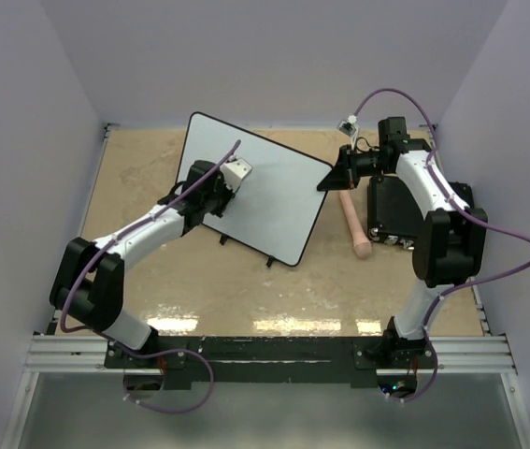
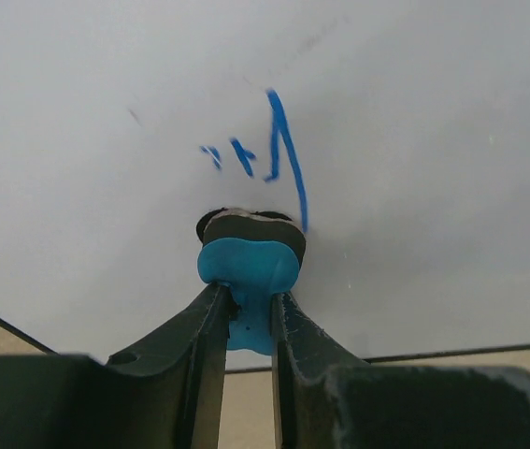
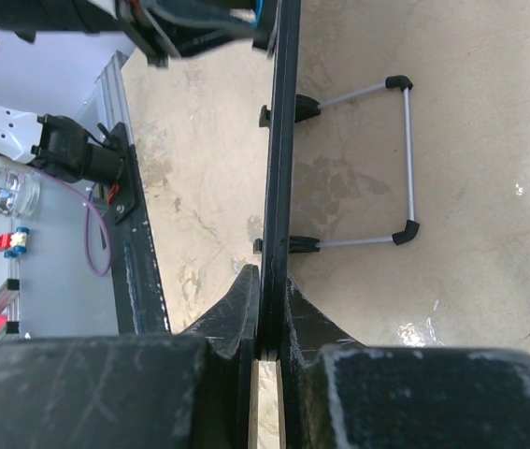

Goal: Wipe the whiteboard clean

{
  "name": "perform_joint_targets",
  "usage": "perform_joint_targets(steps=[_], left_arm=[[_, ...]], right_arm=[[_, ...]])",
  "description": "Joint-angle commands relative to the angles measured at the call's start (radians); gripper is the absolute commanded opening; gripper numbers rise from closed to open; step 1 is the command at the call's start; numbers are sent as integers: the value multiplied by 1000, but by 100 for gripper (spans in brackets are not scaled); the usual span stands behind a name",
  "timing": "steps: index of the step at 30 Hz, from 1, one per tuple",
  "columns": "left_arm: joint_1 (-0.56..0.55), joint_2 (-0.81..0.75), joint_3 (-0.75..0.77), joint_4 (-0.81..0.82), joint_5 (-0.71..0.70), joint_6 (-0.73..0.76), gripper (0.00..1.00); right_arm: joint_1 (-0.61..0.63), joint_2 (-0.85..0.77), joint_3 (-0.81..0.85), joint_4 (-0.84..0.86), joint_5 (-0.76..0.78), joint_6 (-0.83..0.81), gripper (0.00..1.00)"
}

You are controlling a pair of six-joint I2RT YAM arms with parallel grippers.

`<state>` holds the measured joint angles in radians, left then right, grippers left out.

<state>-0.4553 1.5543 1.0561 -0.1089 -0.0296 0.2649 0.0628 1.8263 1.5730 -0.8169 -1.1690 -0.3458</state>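
The whiteboard [image 1: 274, 201] stands tilted on its wire stand at the middle of the table. My left gripper [image 1: 220, 198] is shut on a blue eraser [image 2: 249, 265] and holds its dark felt pad against the board's face [image 2: 433, 140], just below some blue handwriting [image 2: 283, 154]. In the left wrist view the left gripper [image 2: 250, 307] pinches the eraser's blue grip. My right gripper [image 1: 325, 183] is shut on the board's right edge. In the right wrist view the board [image 3: 280, 140] is edge-on between the right gripper's [image 3: 271, 292] fingers.
A black rectangular box [image 1: 397, 208] lies at the right under my right arm. A peach-coloured handle-shaped object [image 1: 355, 224] lies between it and the board. The board's wire stand [image 3: 407, 159] rests on the tan tabletop behind it. Enclosure walls surround the table.
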Motion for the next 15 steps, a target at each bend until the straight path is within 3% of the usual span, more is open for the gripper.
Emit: perform_joint_targets(steps=[1, 5, 12, 15], left_arm=[[-11, -40, -73, -32, 25, -64, 0], [-11, 7, 19, -23, 2, -75, 0], [-16, 139, 395, -55, -7, -43, 0], [-32, 151, 418, -29, -27, -21, 0]], right_arm=[[17, -15, 24, 42, -8, -78, 0], [19, -12, 25, 35, -9, -85, 0], [19, -9, 31, 32, -15, -90, 0], [17, -13, 24, 36, -14, -91, 0]])
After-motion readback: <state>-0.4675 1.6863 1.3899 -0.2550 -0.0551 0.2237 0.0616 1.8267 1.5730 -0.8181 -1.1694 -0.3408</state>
